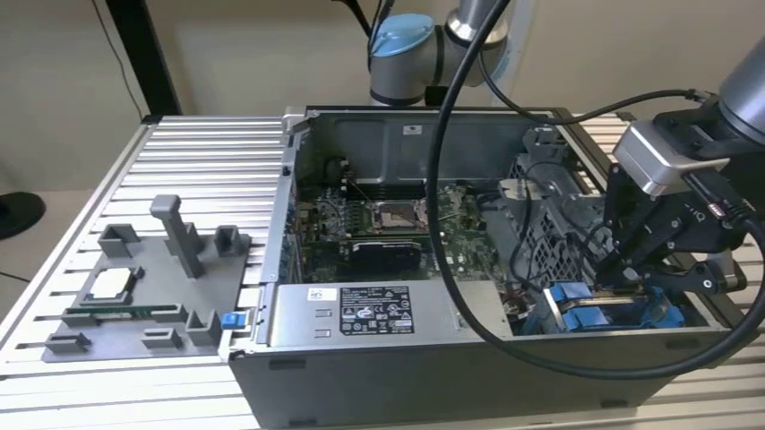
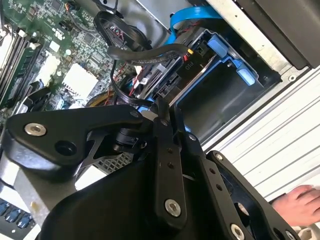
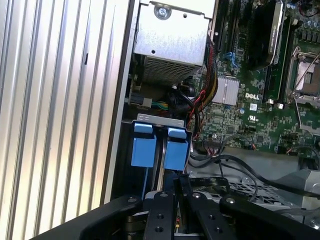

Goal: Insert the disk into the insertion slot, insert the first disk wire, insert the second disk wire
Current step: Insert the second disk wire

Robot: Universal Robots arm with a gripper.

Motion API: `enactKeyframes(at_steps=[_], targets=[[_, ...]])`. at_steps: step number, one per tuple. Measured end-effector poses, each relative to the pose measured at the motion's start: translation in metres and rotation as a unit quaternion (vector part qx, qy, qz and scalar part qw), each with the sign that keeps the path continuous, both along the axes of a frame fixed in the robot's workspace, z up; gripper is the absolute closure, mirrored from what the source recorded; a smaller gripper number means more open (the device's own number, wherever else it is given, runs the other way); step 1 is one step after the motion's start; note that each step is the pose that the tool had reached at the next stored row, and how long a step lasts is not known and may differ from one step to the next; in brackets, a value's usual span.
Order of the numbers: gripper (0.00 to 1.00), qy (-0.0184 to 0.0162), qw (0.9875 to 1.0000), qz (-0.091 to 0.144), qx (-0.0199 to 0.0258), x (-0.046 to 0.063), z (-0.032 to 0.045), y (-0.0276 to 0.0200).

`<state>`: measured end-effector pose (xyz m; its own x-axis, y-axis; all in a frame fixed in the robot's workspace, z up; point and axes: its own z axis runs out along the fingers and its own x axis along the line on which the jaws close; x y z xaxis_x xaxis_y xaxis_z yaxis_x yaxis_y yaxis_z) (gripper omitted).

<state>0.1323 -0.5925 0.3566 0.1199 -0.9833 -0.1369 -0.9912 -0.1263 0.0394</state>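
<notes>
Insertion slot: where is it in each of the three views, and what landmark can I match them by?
Exterior view: insertion slot, in a corner of the case at the exterior view's right, just below the pincer.
Second wrist view: it lies between the green motherboard and the case wall.
First wrist view: it sits against the case wall, near the power-supply box.
Shared landmark: the green motherboard.

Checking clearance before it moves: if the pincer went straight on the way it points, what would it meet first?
Most likely the blue-framed disk in the insertion slot right below the pincer; depth is unclear.
</notes>
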Motion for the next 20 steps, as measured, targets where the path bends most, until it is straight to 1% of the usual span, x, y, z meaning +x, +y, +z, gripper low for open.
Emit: enactKeyframes(at_steps=[11, 13, 14, 17, 20], targets=[[1.0, 0.0, 1.0, 0.0, 0.0004, -0.0002, 0.0, -0.0001], [1.0, -0.0005, 1.0, 0.0, 0.0004, -0.0002, 0.0, -0.0001], [1.0, -0.0013, 1.0, 0.0, 0.0004, -0.0002, 0.0, -0.0001], [1.0, -0.0057, 1.0, -0.002, 0.0007, -0.0002, 0.0, 0.0], [1.0, -0.0089, 0.9999, -0.005, 0.0008, 0.0008, 0.0, 0.0]])
